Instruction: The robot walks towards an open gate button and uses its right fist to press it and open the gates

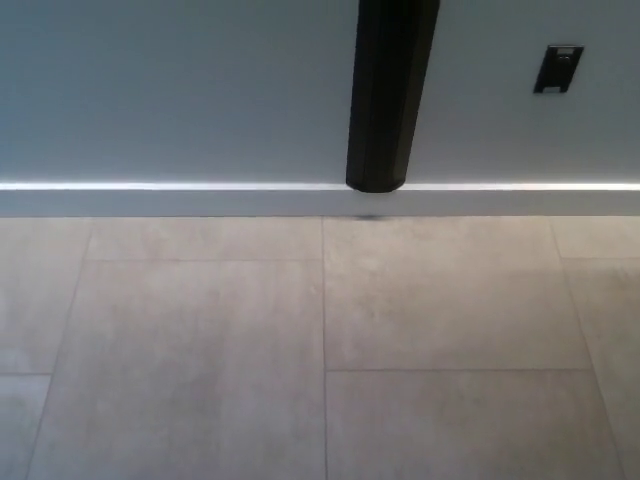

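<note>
A small black panel, possibly the gate button, is fixed on the pale wall at the upper right of the head view. A black post hangs down in front of the wall near the picture's middle and ends just above the floor. Neither of my hands shows in the frame.
A bright strip of light runs along the wall's base above a white skirting. Large grey floor tiles fill the lower half of the view up to the wall.
</note>
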